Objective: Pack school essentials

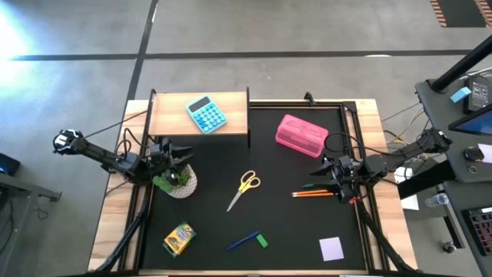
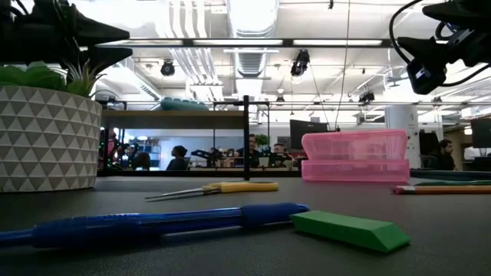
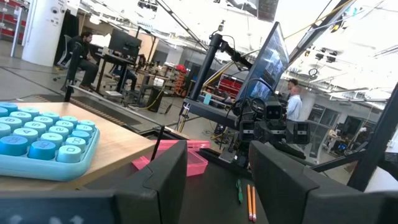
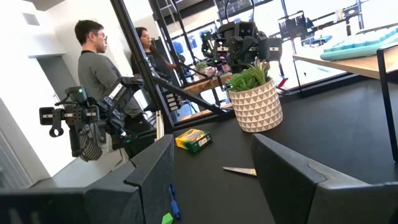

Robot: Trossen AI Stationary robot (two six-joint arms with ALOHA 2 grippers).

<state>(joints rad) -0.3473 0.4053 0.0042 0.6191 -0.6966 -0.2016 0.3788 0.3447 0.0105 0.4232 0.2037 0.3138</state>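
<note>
high view: left gripper [image 1: 181, 159] parted above plant [image 1: 178, 181]; right gripper [image 1: 329, 178] parted, empty.

At the centre of the high view, the black table mat [image 1: 231, 177] looked matt and faintly grainy, edged by pale bare wood. Upper left, a light wooden shelf [image 1: 173, 115] carried a glossy turquoise plastic calculator [image 1: 206, 114]. The translucent pink plastic pencil case [image 1: 301, 135] was smooth and shiny. The white pot [image 2: 46, 138] had a faceted, matt ceramic look. The yellow-handled scissors [image 1: 244, 188] showed bright metal blades. The blue pen [image 2: 153, 224] gleamed; the green eraser [image 2: 349, 228] was dull.
</note>
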